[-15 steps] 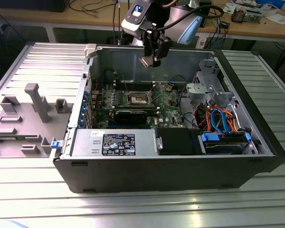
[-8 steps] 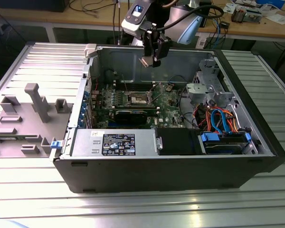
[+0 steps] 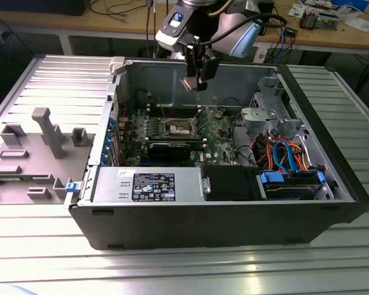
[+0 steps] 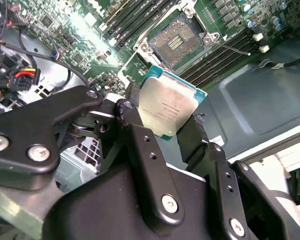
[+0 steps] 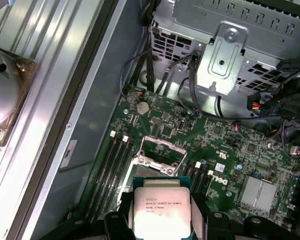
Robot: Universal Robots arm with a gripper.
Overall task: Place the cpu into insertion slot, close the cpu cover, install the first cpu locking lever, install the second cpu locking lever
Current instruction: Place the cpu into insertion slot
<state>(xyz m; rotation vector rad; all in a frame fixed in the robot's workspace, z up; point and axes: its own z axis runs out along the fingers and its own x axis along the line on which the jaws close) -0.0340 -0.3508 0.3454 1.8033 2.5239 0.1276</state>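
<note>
1. Exterior view first: we see the gripper (image 3: 194,78) hanging inside the open computer case (image 3: 203,227), above the motherboard (image 3: 218,132) and well apart from it.
2. In the second wrist view its fingers (image 4: 127,112) are drawn in narrow on the cpu (image 4: 170,107), pinching two opposite edges, with the silver top facing the camera.
3. In the first wrist view the insertion slot (image 5: 159,152) lies on the board just beyond the held chip. The chip is in the air and touches nothing but the fingers.
4. We judge the hold to be slight, since only thin edges are gripped. A jolt could let the chip slip and drop onto the slot's fine contacts.
5. If the chip arrives tilted or turned against the slot, a corner could land first and bend contacts.
6. We see that the cpu cover stands open. If it swings back over the opening, it could catch the chip.
</note>
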